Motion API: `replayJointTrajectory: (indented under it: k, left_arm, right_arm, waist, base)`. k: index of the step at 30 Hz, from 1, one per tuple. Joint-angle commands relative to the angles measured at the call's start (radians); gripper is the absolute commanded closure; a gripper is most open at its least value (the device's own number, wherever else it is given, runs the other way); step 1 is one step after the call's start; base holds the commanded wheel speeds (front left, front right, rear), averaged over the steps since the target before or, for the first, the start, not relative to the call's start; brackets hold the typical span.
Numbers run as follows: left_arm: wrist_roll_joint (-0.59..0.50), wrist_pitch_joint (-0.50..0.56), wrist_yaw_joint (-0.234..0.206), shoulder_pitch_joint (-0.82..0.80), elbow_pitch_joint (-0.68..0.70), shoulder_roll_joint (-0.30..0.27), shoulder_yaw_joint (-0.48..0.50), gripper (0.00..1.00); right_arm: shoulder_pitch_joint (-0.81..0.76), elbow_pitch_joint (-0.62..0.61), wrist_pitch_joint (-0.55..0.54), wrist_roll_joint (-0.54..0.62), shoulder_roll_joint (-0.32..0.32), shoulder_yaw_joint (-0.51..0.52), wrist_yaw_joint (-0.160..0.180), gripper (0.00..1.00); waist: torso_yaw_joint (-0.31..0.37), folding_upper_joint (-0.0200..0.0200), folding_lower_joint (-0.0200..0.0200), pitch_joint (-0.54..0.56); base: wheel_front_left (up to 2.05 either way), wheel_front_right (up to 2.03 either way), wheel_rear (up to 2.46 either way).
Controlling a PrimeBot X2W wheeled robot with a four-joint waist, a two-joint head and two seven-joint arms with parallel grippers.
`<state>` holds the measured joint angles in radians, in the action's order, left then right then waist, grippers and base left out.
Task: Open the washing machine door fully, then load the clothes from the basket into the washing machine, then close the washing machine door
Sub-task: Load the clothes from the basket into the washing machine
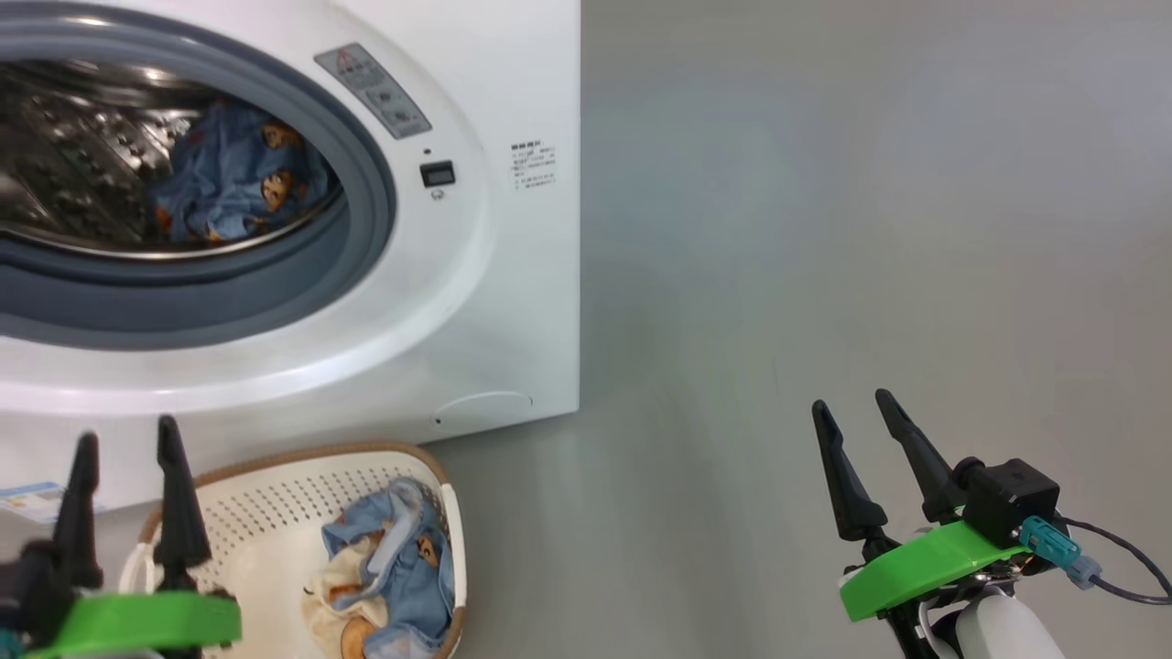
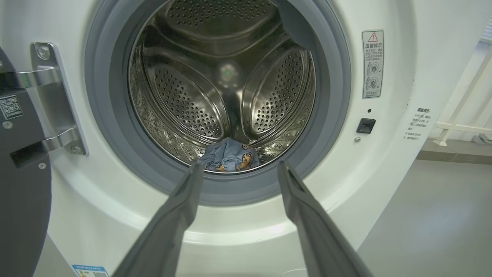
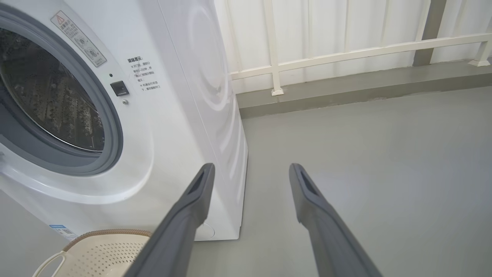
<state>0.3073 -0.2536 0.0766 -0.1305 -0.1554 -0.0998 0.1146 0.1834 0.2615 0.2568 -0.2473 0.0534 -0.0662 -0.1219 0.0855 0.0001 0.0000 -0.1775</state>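
A bare grey floor (image 1: 824,229) runs back to a white railed wall (image 3: 346,50). On it stands the big white box-shaped front-loading washing machine (image 1: 513,302), its dark door (image 2: 21,215) swung aside on its hinge. We see one light blue printed fabric piece (image 1: 238,178) low in the perforated steel drum (image 2: 184,100). More blue and cream clothes (image 1: 394,567) lie in the cream-white perforated plastic basket (image 1: 265,513) before the machine. Our left gripper (image 1: 127,430), fingers apart and empty, hovers by the basket's left rim, pointing into the drum mouth. Our right gripper (image 1: 851,400), likewise spread and empty, hangs over bare floor well right of the basket.
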Motion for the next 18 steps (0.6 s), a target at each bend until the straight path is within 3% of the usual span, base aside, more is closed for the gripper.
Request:
replayJointTrajectory:
  k: [1,18]
  left_arm:
    - [-0.022,-0.008,0.011,0.018,0.04,-0.008,0.044,0.0]
    - [-0.101,-0.008,0.029,0.172,0.078,0.043,0.067,0.0]
  right_arm:
    - [0.0,-0.021,0.005,0.008,-0.003,-0.023,-0.009,0.0]
    - [-0.028,-0.025,0.005,0.013,-0.003,-0.018,-0.009,0.0]
  waist:
    - [-0.004,-0.0001,0.0,0.036]
    - [-0.021,-0.0001,0.0,0.099]
  base:
    - [0.0,0.0,0.0]
    - [0.0,0.0,0.0]
